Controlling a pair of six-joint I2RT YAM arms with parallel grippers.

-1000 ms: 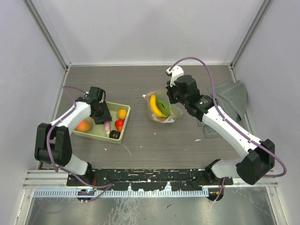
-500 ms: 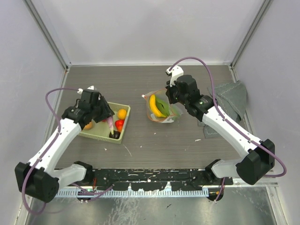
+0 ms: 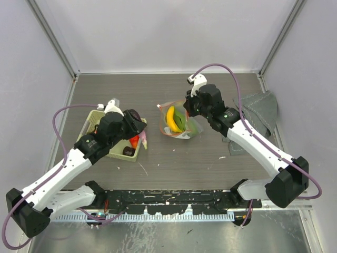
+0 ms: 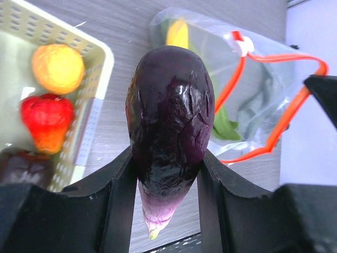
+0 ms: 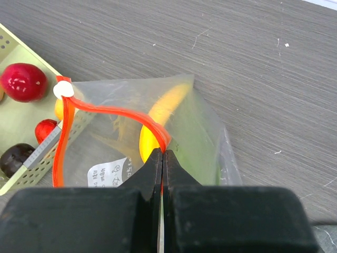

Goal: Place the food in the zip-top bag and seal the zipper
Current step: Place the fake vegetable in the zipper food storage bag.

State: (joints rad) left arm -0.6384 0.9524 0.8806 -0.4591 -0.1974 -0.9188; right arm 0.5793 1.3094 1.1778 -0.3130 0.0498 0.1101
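The left claw [image 4: 167, 174] is carrying a glossy dark purple plastic toy eggplant [image 4: 169, 105]. Its two fingers are clamped on the eggplant's narrowing lower half, and it is hanging over the right edge of a pale green plastic basket [image 4: 95, 105], to the left of the small clear crinkly zip-top bag [image 5: 205, 137]. The bag is lying mid-way across the grey wood-grain worktop [image 5: 263, 52]. The right claw [image 5: 162, 155] is pinching tight on the thin red-orange zipper strip [image 5: 105, 112], holding the mouth up and agape. A yellow toy banana [image 5: 163, 110] and a leafy green piece [image 4: 224, 126] are already sitting inside.

The eggplant is looking light, hard and slick, and likely to squirt out of a grip on its taper, so the fuller belly is offering surer purchase. The bag is looking flimsy and limp. Its stiffer zipper rim is probably the only dependable place to take hold.
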